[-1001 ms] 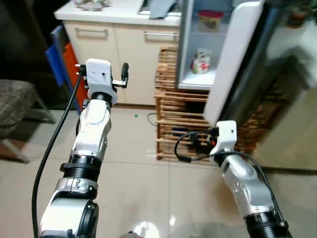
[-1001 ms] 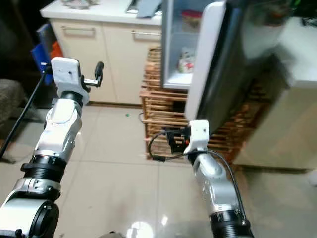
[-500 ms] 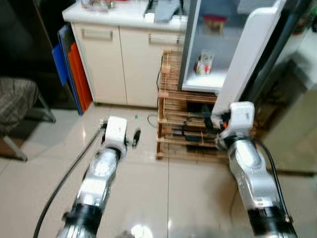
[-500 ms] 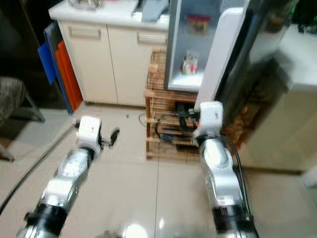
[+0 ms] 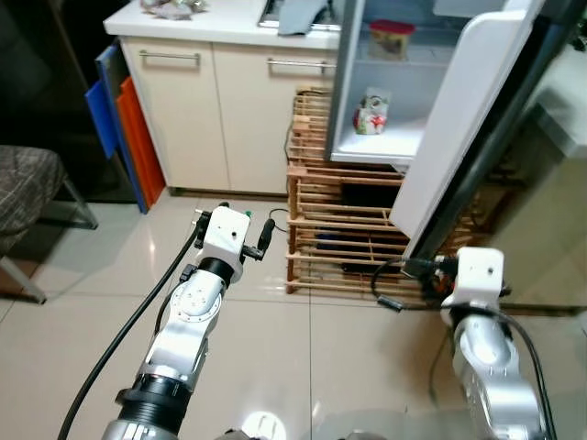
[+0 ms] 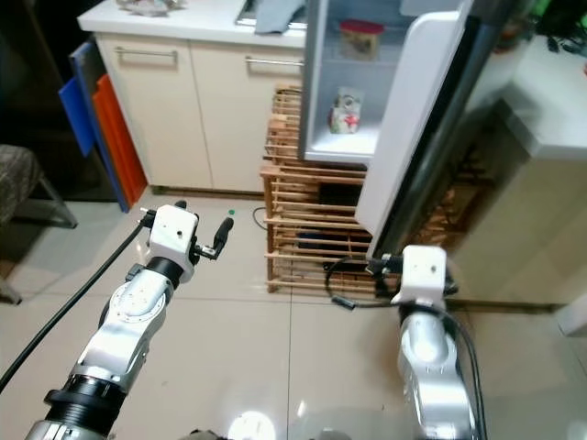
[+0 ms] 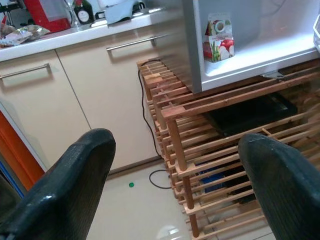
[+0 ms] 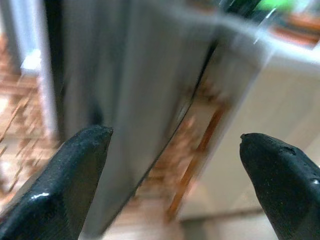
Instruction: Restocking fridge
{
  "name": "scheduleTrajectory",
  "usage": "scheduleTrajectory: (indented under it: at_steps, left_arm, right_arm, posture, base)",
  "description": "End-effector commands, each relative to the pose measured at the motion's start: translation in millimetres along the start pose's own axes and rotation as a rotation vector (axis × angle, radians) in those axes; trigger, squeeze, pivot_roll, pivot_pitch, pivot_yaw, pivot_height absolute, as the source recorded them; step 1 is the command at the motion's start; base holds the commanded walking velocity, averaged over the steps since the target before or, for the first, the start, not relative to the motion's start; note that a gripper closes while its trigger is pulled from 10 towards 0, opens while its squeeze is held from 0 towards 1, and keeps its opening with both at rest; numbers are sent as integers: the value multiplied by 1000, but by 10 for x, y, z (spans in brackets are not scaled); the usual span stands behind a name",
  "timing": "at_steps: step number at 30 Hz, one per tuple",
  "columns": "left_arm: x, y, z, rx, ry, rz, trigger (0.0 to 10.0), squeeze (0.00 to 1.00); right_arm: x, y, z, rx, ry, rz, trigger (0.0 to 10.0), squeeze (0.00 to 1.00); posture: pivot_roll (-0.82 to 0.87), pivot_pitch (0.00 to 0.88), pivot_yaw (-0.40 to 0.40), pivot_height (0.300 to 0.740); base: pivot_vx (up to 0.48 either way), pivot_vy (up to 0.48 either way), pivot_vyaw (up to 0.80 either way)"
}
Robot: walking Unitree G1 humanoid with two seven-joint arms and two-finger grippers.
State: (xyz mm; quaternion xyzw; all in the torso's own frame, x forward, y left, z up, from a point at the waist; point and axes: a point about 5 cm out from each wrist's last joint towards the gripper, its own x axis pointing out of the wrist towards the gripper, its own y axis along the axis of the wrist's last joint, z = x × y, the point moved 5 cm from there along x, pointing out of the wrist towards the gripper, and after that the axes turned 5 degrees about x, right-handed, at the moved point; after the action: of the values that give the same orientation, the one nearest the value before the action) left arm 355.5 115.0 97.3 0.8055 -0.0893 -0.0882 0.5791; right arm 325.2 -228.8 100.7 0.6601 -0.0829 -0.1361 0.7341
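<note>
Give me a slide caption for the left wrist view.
Open left gripper faces a juice carton in the open fridge above a wooden rack.

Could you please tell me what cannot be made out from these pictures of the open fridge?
- The red-lidded container: too small to tell its contents.
- The small red-and-white carton: its print is too small to read.
- Right wrist view: motion blur smears everything beyond the open right pincer.
- Fridge top: cut off by the upper edge.

Bright indoor light glares off the floor tiles [image 5: 261, 423]; the right wrist view is motion-blurred.
</note>
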Motion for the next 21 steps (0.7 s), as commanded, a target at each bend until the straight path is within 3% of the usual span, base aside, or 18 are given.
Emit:
scheduleTrajectory:
  at_steps: [1,4,7,8,10,11,12,14,15,16,17,18,19,21]
  left_arm:
    - [-10,-226,-21,-42,7,-112,10000,0]
    - [-55,-436,-43,-76,17,-218,10000,0]
    - [-75,-504,-50,-75,18,-249,10000,0]
    - [-96,-570,-38,-64,8,-281,10000,0]
    - [-115,-641,1,-65,-8,-311,10000,0]
    - [-115,-641,1,-65,-8,-311,10000,0]
    - [-116,-651,14,-66,-11,-315,10000,0]
    - [-116,-651,14,-66,-11,-315,10000,0]
    - [-116,-654,42,-71,-19,-316,10000,0]
    - [-116,-654,42,-71,-19,-316,10000,0]
    - [-111,-638,73,-70,-28,-313,10000,0]
    - [-104,-619,101,-70,-37,-309,10000,0]
    - [-86,-565,123,-70,-46,-288,10000,0]
    - [-60,-482,138,-63,-56,-250,10000,0]
  right_arm:
    - [136,93,40,-30,-59,8,10000,0]
    - [296,248,34,-33,-89,39,10000,0]
    - [357,300,18,-32,-94,48,10000,0]
    - [436,370,-58,-14,-80,60,10000,0]
    - [536,601,-638,168,144,69,10000,0]
    - [536,601,-638,168,144,69,10000,0]
    - [517,704,-902,233,255,73,10000,0]
    - [517,704,-902,233,255,73,10000,0]
    - [391,772,-1302,302,449,47,10000,0]
    - [391,772,-1302,302,449,47,10000,0]
    - [148,806,-1689,334,666,30,10000,0]
    - [-46,812,-1918,338,802,21,10000,0]
    - [-164,777,-2014,336,864,12,10000,0]
    - [-165,727,-1946,317,828,27,10000,0]
  posture:
    - [-138,0,38,740]
    - [-132,0,37,740]
    - [-132,0,37,740]
    - [-133,0,37,740]
    - [-125,0,27,740]
    - [-125,0,27,740]
    - [-125,0,27,740]
    - [-125,0,27,740]
    - [-125,0,23,740]
    - [-125,0,23,740]
    - [-124,0,22,740]
    - [-121,0,20,740]
    - [-117,0,15,740]
    - [-119,0,14,740]
  base:
    - [0,0,0]
    - [0,0,0]
    - [0,0,0]
    - [0,0,0]
    - [0,0,0]
    - [0,0,0]
    - [0,0,0]
    - [0,0,0]
    - [0,0,0]
    - [0,0,0]
    - [0,0,0]
    - [0,0,0]
    - [0,0,0]
    - [0,0,0]
